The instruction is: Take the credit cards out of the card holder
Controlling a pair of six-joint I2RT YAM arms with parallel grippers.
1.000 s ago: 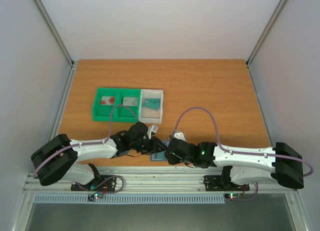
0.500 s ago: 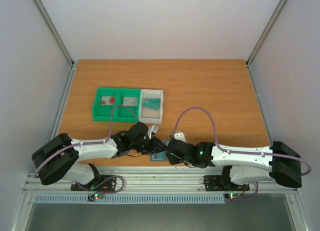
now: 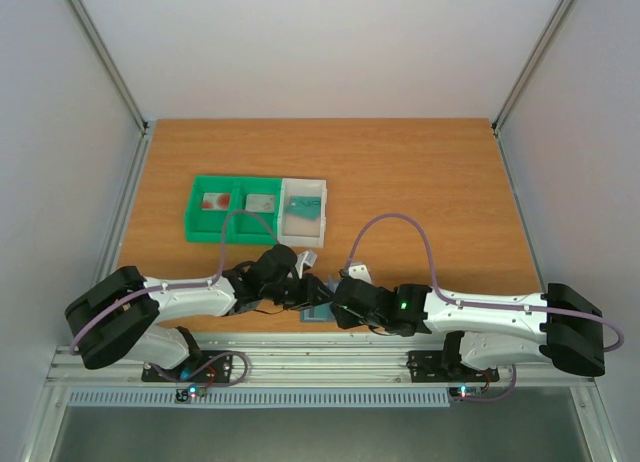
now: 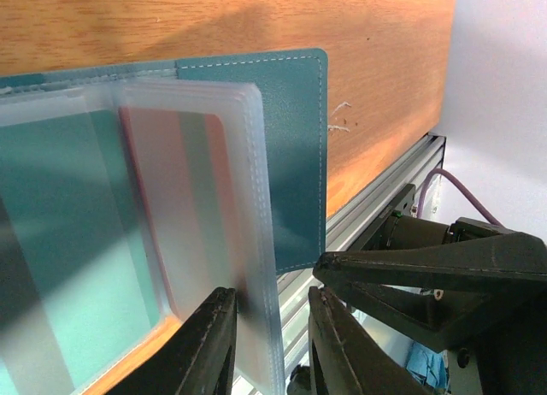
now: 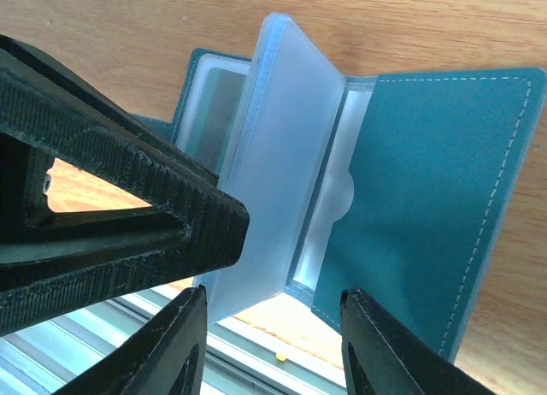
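Since three cards already lie outside the wallet, we judge the job partly done. A pale plastic card with a red mark [image 3: 215, 201] and a second pale card [image 3: 262, 201] sit in the green compartment tray [image 3: 200, 232], and a teal card [image 3: 305, 209] lies in the white tray [image 3: 304, 184] touching its right side. Nearer the arm bases than the green tray, well apart from it, the blue-grey folding card holder [image 3: 318, 312] lies open, its translucent sleeves [image 5: 273, 156] fanned. A pale reddish card [image 4: 184, 207] sits inside a sleeve, so at least that one is left to pull. Our left gripper [image 4: 272, 318] and right gripper [image 5: 272, 327] both have their fingers apart, with the sleeve edges between them and nothing clamped.
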